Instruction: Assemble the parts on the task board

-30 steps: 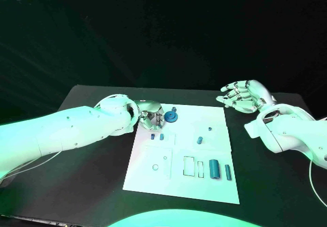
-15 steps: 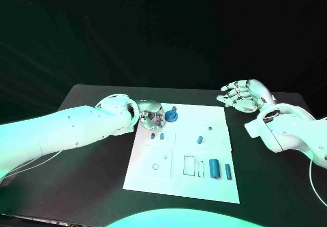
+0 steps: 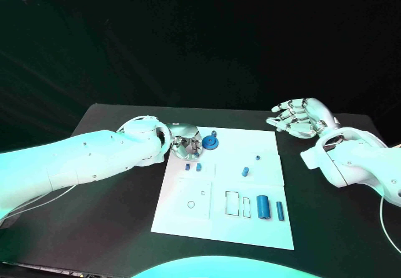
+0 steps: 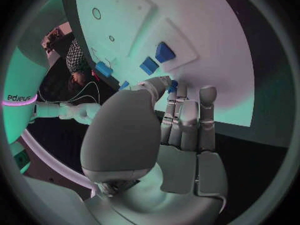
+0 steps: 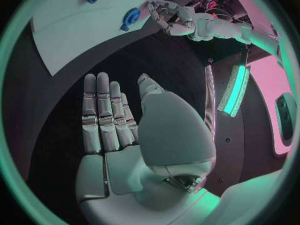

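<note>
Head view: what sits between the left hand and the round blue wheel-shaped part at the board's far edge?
Nothing: the left hand sits right beside the round blue wheel-shaped part on the white task board.

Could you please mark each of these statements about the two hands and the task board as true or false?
1. The right hand rests on the task board. False: it hangs over the black table, off the board's far right corner.
2. The right hand holds nothing, fingers apart. True.
3. The left hand is at the board's far left corner, beside the round blue part. True.
4. The large blue cylinder lies near the left hand. False: it lies in the board's near right area.
</note>
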